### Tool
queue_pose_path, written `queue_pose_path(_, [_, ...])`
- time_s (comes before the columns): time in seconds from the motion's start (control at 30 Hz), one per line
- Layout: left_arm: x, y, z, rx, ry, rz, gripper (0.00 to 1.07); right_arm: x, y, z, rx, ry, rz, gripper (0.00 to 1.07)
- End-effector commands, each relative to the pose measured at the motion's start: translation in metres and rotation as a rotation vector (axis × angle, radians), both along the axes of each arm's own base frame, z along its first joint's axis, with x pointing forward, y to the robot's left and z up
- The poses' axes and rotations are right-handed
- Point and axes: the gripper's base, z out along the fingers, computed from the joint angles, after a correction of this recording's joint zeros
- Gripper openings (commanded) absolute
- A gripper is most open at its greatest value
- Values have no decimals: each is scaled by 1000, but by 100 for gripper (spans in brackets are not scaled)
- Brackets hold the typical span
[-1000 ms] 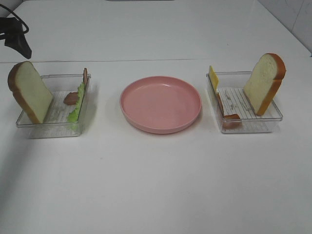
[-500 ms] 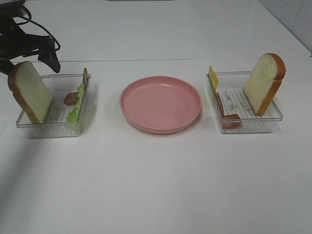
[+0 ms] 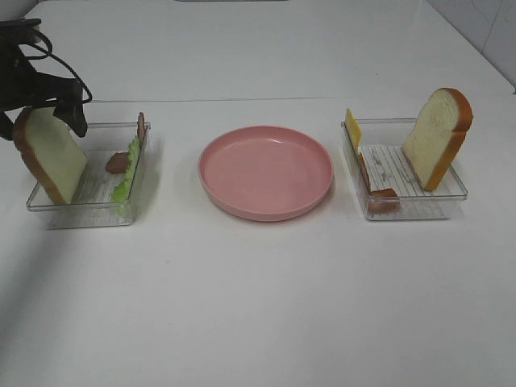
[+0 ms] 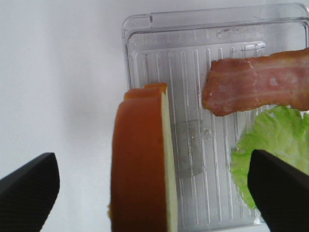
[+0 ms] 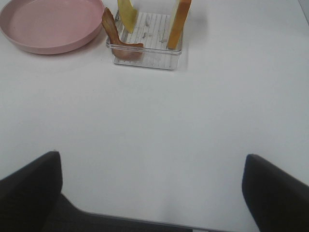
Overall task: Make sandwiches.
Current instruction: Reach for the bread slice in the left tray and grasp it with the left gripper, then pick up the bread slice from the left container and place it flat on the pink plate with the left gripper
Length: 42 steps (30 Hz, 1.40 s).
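Left fingers (image 4: 28, 194) gape wide with the bread slice (image 4: 139, 164) standing between them.

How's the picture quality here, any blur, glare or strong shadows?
Exterior high view: even soft light, faint shadows beside the trays. Left wrist view: the bread slice is close and soft-edged. Right wrist view: dark fingers blurred, table evenly lit.

The high camera looks down at a slant over the whole table (image 3: 258, 306), with the left tray (image 3: 81, 214), plate (image 3: 266, 214) and right tray (image 3: 407, 211) all in view. The left wrist camera hangs close, straight above the left tray. The right wrist camera sits farther back, slanting toward the right tray and plate.
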Motion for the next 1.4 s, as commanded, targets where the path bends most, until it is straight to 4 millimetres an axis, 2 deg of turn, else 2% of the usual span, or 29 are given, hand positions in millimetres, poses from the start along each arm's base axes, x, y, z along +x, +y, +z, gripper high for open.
queue_pose_path(0.03, [0,-2,-1,0,9,1,88,-4,0,-1,7,-34,-1,99])
queue_pose_path(0.1, [0,-2,-1,0,10,1,83,-4,0,-1,7,-34,-1,99])
queue_pose_path(0.13, [0,-2,-1,0,10,1,70,-4,0,-1,7,-34,-1,99])
queue_pose_path(0.17, [0,-2,-1,0,10,1,70,-4,0,-1,7,-34,-1,99])
queue_pose_path(0.23, [0,-2,-1,-7,10,4,31,-4,0,-1,7,-34,-1,99])
queue_pose_path(0.27, [0,-2,-1,-7,10,4,31,-4,0,-1,7,-34,-1,99])
queue_pose_path(0.3, [0,-2,-1,-10,10,5,21,-4,0,-1,7,-34,-1,99])
queue_pose_path(0.33, [0,-2,-1,-10,10,5,21,-4,0,-1,7,-34,-1,99])
queue_pose_path(0.37, [0,-2,-1,-11,10,6,7,-4,0,-1,7,-34,-1,99])
queue_pose_path(0.4, [0,-3,-1,-12,10,6,1,-4,0,-1,7,-34,-1,99])
queue_pose_path(0.57, [-2,-4,0,-27,28,9,0,-4,0,-1,7,-34,-1,99])
queue_pose_path(0.73, [1,-6,19,-48,54,-2,0,-4,0,-1,7,-34,-1,99])
queue_pose_path(0.77, [4,-7,34,-54,56,-11,0,-4,0,-1,7,-34,-1,99])
queue_pose_path(0.83, [5,-7,44,-57,54,-17,0,-4,0,-1,7,-34,-1,99])
queue_pose_path(0.87, [8,-8,67,-59,33,-30,0,-4,0,-1,7,-34,-1,99])
queue_pose_path(0.9, [8,-8,67,-59,33,-30,0,-4,0,-1,7,-34,-1,99])
queue_pose_path(0.93, [9,-8,89,-61,18,-43,0,-4,0,-1,7,-34,-1,99])
queue_pose_path(0.97, [9,-8,89,-61,18,-43,0,-4,0,-1,7,-34,-1,99])
queue_pose_path(1.0, [10,-9,102,-63,0,-49,0,-4,0,-1,7,-34,-1,99])
queue_pose_path(1.03, [9,-9,125,-65,-44,-58,0,-4,0,-1,7,-34,-1,99])
queue_pose_path(1.07, [9,-9,125,-65,-44,-58,0,-4,0,-1,7,-34,-1,99])
queue_pose_path(1.1, [8,-11,149,-81,-112,-63,0,-4,0,-1,7,-34,-1,99])
queue_pose_path(1.13, [6,-12,160,-98,-149,-66,0,-4,0,-1,7,-34,-1,99])
queue_pose_path(1.17, [6,-12,160,-98,-149,-66,0,-4,0,-1,7,-34,-1,99])
queue_pose_path(1.2, [4,-17,178,-157,-218,-74,0,-4,0,-1,7,-34,-1,99])
queue_pose_path(1.23, [4,-17,178,-157,-218,-74,0,-4,0,-1,7,-34,-1,99])
queue_pose_path(1.3, [3,-28,196,-270,-317,-83,0,-4,0,-1,7,-34,-1,99])
queue_pose_path(1.37, [4,-31,199,-301,-339,-87,0,-4,0,-1,7,-34,-1,99])
queue_pose_path(1.4, [6,-41,200,-380,-363,-100,0,-4,0,-1,7,-34,-1,99])
